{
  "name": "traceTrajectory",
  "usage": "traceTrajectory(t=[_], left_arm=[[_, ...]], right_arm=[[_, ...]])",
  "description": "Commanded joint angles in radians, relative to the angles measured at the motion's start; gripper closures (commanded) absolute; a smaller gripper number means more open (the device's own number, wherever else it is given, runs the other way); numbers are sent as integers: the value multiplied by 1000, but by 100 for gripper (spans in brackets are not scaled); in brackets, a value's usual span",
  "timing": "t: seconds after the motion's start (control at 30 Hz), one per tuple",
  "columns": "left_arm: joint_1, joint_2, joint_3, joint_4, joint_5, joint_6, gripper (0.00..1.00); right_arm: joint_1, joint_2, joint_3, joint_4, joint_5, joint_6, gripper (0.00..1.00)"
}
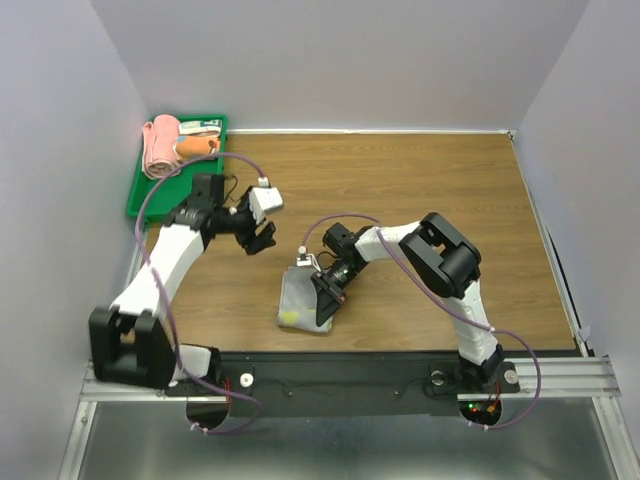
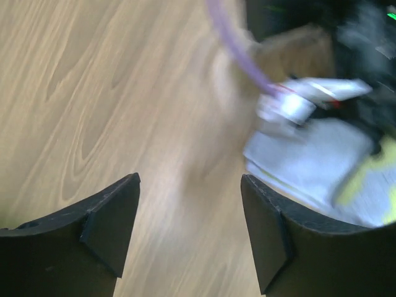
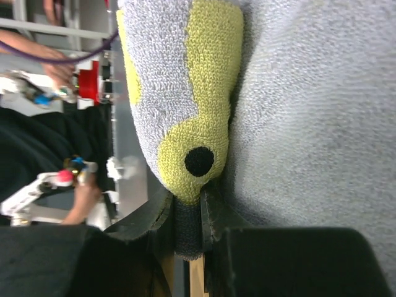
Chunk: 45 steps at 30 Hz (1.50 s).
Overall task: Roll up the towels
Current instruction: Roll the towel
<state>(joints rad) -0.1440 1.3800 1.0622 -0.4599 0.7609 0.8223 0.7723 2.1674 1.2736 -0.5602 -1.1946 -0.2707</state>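
**Right fingers pinched the towel's edge; left fingers stood open and apart**

The grey towel (image 1: 300,300) lay folded and flat on the worktop (image 1: 420,190), close to the near edge and between the two arm bases. It looked a little longer from near to far than across. In the right wrist view its cloth was looped terry, soft and limp, with a yellow patch (image 3: 210,68) and a round black dot (image 3: 199,161) worked into it.

The right fingers (image 3: 145,226) were closed on a fold at the towel's right-hand edge, with grey cloth squeezed in the narrow gap between them. This arm was plainly the nearer one, and any roll would likely start from that pinched edge and travel leftward across the towel.

The left fingers (image 2: 111,223) were spread wide with nothing between them, over bare wood. The towel lay off to their right and toward the near edge, not touching them.

Well apart, in the far left corner, a green tray (image 1: 140,200) held a pink towel (image 1: 158,150) already rolled into a soft cylinder.
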Motion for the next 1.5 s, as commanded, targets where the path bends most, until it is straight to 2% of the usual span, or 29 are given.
traceTrajectory(t=[0.0,0.03,0.1,0.23,0.5,0.67,0.77,0.97,1.1,1.13,1.2,1.3,1.4,1.43,1.47], left_arm=[[-106,-251,-192,-43,-139,260,23],[-167,-293,-290,-43,-206,321,23],[-225,-418,-376,-25,-285,369,22],[-376,-608,-511,0,-334,368,15],[-702,-639,-607,73,-429,318,11],[-868,-567,-645,170,-511,262,13],[-930,-515,-666,249,-566,235,20],[-950,-369,-671,334,-621,192,32],[-950,-294,-657,340,-638,141,51],[-950,-283,-644,340,-638,135,61],[-950,-257,-627,308,-612,135,71],[-950,-225,-588,224,-563,141,76],[-950,-181,-547,138,-505,126,82],[-948,-168,-521,118,-474,111,85],[-948,-145,-499,87,-450,97,86]], right_arm=[[-11,92,19,-89,125,-35,99],[-14,106,32,-102,119,-33,99],[-19,144,65,-121,122,-32,99],[-34,196,108,-168,115,-32,99],[-65,282,168,-224,89,-42,100],[-76,316,201,-254,76,-53,99],[-82,322,207,-270,78,-68,99],[-84,324,207,-287,96,-91,99],[-82,313,208,-290,121,-97,99],[-84,302,208,-290,131,-99,99],[-87,292,211,-288,156,-99,98],[-100,249,222,-290,187,-94,88],[-140,186,240,-291,237,-85,67],[-163,165,245,-290,266,-81,54],[-189,128,259,-291,291,-76,47]])
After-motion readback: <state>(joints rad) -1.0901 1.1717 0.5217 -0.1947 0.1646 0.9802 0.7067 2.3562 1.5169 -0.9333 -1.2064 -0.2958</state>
